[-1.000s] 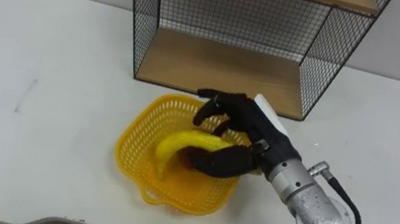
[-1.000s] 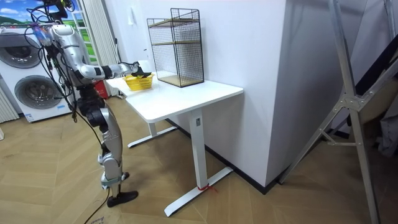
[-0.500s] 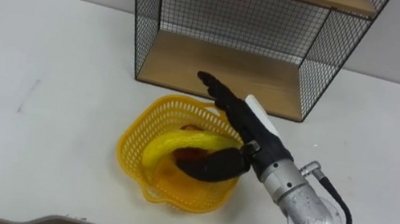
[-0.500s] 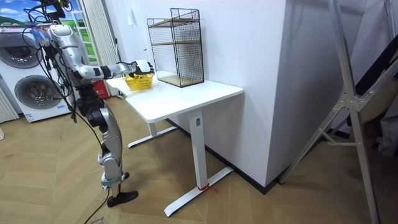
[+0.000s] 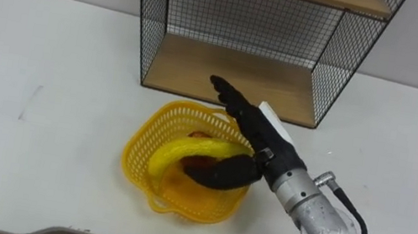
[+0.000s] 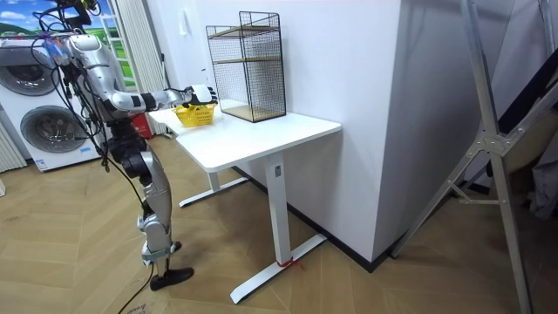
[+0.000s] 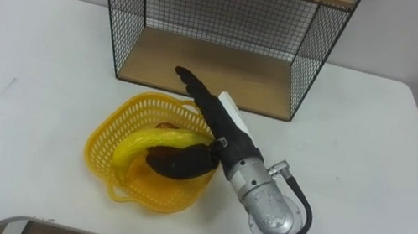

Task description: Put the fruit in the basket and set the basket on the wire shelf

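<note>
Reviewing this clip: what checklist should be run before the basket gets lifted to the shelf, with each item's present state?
1. Fruit loaded: ok. The banana lies in the basket, with a reddish fruit partly hidden beneath it.
2. Grip on the basket: not ok. The right hand has straight fingers reaching past the far rim and its thumb inside, so it is not closed on the rim.
3. Shelf landing spot: ok. The lower board of the wire shelf is bare.
4. Basket position: ok. It sits on the table, just in front of the shelf.
5. Basket fits the opening: cannot tell.
</note>
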Tool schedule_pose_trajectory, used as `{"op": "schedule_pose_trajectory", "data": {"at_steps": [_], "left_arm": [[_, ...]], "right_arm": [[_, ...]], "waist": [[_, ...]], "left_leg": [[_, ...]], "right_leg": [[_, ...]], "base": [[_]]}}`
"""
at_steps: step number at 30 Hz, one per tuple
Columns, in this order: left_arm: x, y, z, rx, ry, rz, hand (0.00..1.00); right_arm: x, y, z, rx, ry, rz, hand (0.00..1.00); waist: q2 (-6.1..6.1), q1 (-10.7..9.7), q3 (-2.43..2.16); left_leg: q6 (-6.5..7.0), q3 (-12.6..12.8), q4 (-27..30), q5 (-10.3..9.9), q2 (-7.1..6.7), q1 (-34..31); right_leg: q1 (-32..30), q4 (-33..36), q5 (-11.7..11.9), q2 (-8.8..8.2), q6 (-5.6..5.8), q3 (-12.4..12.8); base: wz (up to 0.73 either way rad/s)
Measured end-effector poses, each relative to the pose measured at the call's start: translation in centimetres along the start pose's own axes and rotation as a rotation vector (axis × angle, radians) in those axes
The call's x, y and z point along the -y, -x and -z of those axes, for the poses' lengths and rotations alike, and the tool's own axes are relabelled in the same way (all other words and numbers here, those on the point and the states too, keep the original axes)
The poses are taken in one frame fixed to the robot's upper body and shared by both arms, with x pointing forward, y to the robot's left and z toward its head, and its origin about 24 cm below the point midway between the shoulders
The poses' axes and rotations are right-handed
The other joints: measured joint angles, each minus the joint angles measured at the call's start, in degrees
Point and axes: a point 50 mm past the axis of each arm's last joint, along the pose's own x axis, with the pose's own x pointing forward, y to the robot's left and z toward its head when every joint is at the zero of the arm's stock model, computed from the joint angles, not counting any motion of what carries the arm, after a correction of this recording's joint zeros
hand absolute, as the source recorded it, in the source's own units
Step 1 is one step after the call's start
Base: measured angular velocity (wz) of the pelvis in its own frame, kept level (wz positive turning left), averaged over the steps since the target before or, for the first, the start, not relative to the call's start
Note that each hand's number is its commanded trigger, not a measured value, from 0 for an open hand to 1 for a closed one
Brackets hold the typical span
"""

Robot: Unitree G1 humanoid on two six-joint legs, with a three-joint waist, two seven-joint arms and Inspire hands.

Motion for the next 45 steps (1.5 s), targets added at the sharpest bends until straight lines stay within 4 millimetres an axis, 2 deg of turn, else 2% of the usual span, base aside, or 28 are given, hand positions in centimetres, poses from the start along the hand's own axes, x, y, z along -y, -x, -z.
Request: {"op": "schedule_pose_trajectory", "data": {"at_steps": [5,8,14,16,17,19,20,22,26,29,31,32,34,37,38,40,41,44,45], "left_arm": [[0.4,0.3,1.5,-0.028,0.134,-0.007,0.0],[0.4,0.5,2.8,-0.06,0.251,-0.03,0.0],[0.0,1.2,6.4,-0.209,0.77,-0.175,0.0],[-0.3,1.7,7.9,-0.267,0.996,-0.273,0.0],[-0.3,1.8,8.3,-0.281,1.046,-0.299,0.0],[-0.7,2.4,9.7,-0.34,1.288,-0.424,0.0],[-0.9,2.5,10.0,-0.352,1.35,-0.459,0.0],[-1.5,3.1,11.0,-0.399,1.581,-0.6,0.0],[-3.4,3.8,11.1,-0.429,1.716,-0.782,0.0],[-6.4,4.5,9.7,-0.348,1.761,-0.942,0.0],[-9.4,5.6,8.1,-0.234,1.763,-1.084,0.0],[-10.2,5.9,7.6,-0.198,1.766,-1.119,0.0],[-13.8,8.1,5.0,0.002,1.784,-1.247,0.0],[-16.8,10.8,2.4,0.221,1.717,-1.396,0.0],[-17.2,11.3,2.0,0.252,1.714,-1.415,0.0],[-18.6,13.2,-0.1,0.412,1.728,-1.441,0.0],[-18.8,13.6,-0.7,0.45,1.727,-1.44,0.0],[-19.4,14.7,-3.3,0.598,1.683,-1.418,0.0],[-19.4,14.9,-4.2,0.642,1.655,-1.403,0.0]], "right_arm": [[0.7,0.1,0.0,0.003,-0.008,0.054,0.0],[1.4,0.6,0.3,0.008,-0.082,0.104,0.0],[4.1,2.1,0.9,0.033,-0.302,0.262,0.0],[5.8,2.9,0.2,0.079,-0.349,0.368,0.0],[6.2,3.1,-0.1,0.095,-0.354,0.391,0.0],[7.8,4.1,-0.9,0.15,-0.386,0.489,0.0],[8.2,4.4,-1.1,0.157,-0.391,0.514,0.0],[9.1,5.6,-0.8,0.151,-0.415,0.611,0.0],[9.0,7.1,0.7,0.081,-0.442,0.707,0.0],[8.9,7.8,1.3,0.036,-0.413,0.768,0.0],[8.9,8.1,1.0,0.032,-0.348,0.802,0.0],[8.9,8.2,0.8,0.033,-0.329,0.809,0.0],[8.7,8.9,0.7,0.033,-0.321,0.839,0.0],[8.5,9.4,1.2,0.004,-0.321,0.857,0.0],[8.4,9.4,1.3,0.0,-0.321,0.86,0.0],[8.4,9.5,1.5,-0.011,-0.325,0.862,0.0],[8.4,9.4,1.5,-0.012,-0.326,0.86,0.0],[8.1,9.2,1.5,-0.008,-0.335,0.835,0.0],[8.1,9.2,1.5,-0.005,-0.336,0.821,0.0]], "waist": [[0.39,-0.1,0.03],[0.67,-0.2,0.04],[1.72,-0.2,0.09],[2.05,0.0,0.12],[2.12,0.0,0.1],[2.35,0.3,0.02],[2.38,0.5,0.0],[2.55,1.3,-0.3],[3.05,1.8,-0.42],[3.65,1.8,-0.46],[4.26,2.3,-0.78],[4.43,2.4,-0.89],[4.63,2.8,-1.01],[4.81,3.2,-0.92],[4.85,3.2,-0.91],[4.75,3.1,-0.49],[4.66,3.0,-0.42],[4.72,2.5,0.26],[4.65,2.0,0.31]], "left_leg": [[0.01,-0.1,-0.1,0.0,-0.03,0.0],[0.01,-0.2,-0.1,0.0,-0.05,0.1],[0.01,-0.6,-0.3,0.0,-0.13,0.6],[0.03,-0.6,-0.2,0.0,-0.13,0.5],[0.03,-0.6,-0.2,0.0,-0.14,0.5],[0.03,-0.5,-0.2,0.0,-0.18,0.6],[0.03,-0.5,-0.3,0.0,-0.19,0.6],[0.16,-0.1,-0.7,0.1,-0.2,1.2],[0.35,0.1,-1.0,0.2,-0.24,1.5],[0.52,0.0,-1.1,0.3,-0.44,1.5],[0.58,0.0,-1.1,0.4,-0.52,1.1],[0.6,0.0,-1.1,0.4,-0.6,1.0],[0.6,0.0,-1.1,0.4,-0.88,1.0],[0.61,0.0,-1.3,0.4,-0.89,1.0],[0.62,-0.1,-1.4,0.4,-0.91,1.0],[0.62,-0.2,-1.4,0.4,-0.89,1.1],[0.62,-0.2,-1.4,0.4,-0.89,1.0],[0.63,-0.5,-1.2,0.4,-0.95,0.9],[0.63,-0.7,-1.2,0.4,-1.06,0.7]], "right_leg": [[0.0,0.0,0.0,-0.03,0.0,-0.2],[0.2,-0.2,0.0,-0.03,0.0,-0.3],[0.8,-0.2,-0.1,-0.1,0.09,-0.5],[0.6,-0.2,-0.1,-0.16,0.13,-0.5],[0.6,-0.2,-0.1,-0.16,0.13,-0.4],[0.6,-0.2,-0.1,-0.23,0.15,-0.2],[0.6,-0.2,-0.2,-0.31,0.17,-0.2],[0.7,-0.1,-0.2,-0.47,0.26,0.2],[0.6,-0.2,-0.3,-0.67,0.43,0.0],[0.5,0.1,-0.4,-0.86,0.58,0.0],[0.0,0.2,-0.5,-0.89,0.64,0.5],[0.0,0.2,-0.5,-0.89,0.65,0.5],[-0.1,0.2,-0.5,-0.87,0.66,0.4],[-0.3,0.3,-0.5,-0.89,0.66,0.2],[-0.2,0.4,-0.5,-0.9,0.67,0.2],[-0.2,0.8,-0.5,-0.9,0.68,0.0],[-0.3,0.8,-0.5,-0.91,0.69,0.0],[-0.3,0.8,-0.5,-0.93,0.73,-0.1],[-0.4,0.8,-0.6,-1.0,0.79,-0.3]], "base": [[0.0],[0.01],[0.02],[0.0],[0.0],[0.0],[-0.05],[-0.06],[0.0],[0.0],[0.0],[0.0],[0.0],[0.0],[0.0],[0.0],[0.03],[0.03],[0.06]]}}
